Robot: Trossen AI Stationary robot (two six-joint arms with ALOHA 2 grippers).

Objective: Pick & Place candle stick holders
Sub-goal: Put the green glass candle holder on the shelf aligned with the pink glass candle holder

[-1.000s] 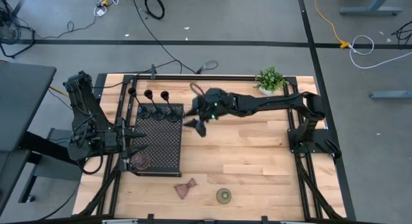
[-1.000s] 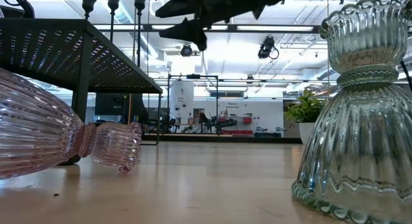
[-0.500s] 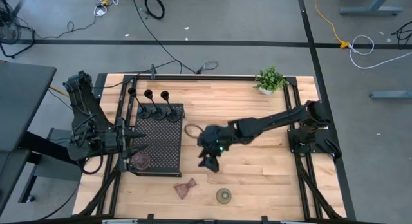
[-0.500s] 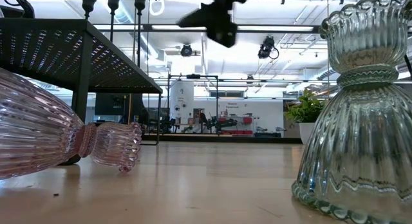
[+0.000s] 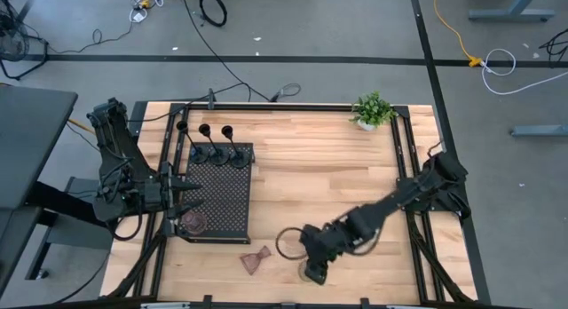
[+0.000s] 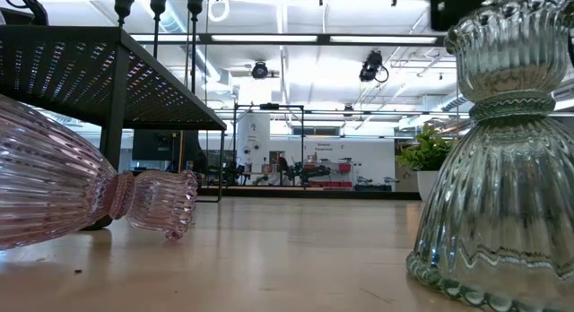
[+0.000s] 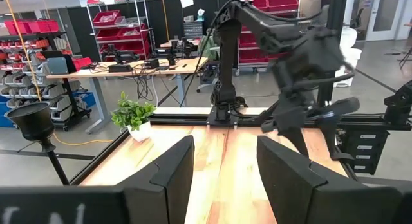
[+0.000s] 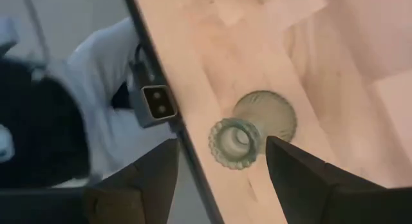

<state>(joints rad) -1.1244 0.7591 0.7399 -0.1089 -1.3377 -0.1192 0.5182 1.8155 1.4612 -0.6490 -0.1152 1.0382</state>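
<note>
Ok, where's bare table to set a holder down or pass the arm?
Free: the wide wood stretch between the black tray and the right arm's base, from the potted plant down to mid-table. Crowded: the near edge, where the right tool hovers open over the green holder beside the tipped pink holder.

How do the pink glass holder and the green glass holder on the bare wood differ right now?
The pink holder lies on its side; the green holder stands upright. The right gripper hangs open directly above the green holder, while nothing is over the pink one. Both are ribbed glass hourglass shapes resting on the table near its front edge.
</note>
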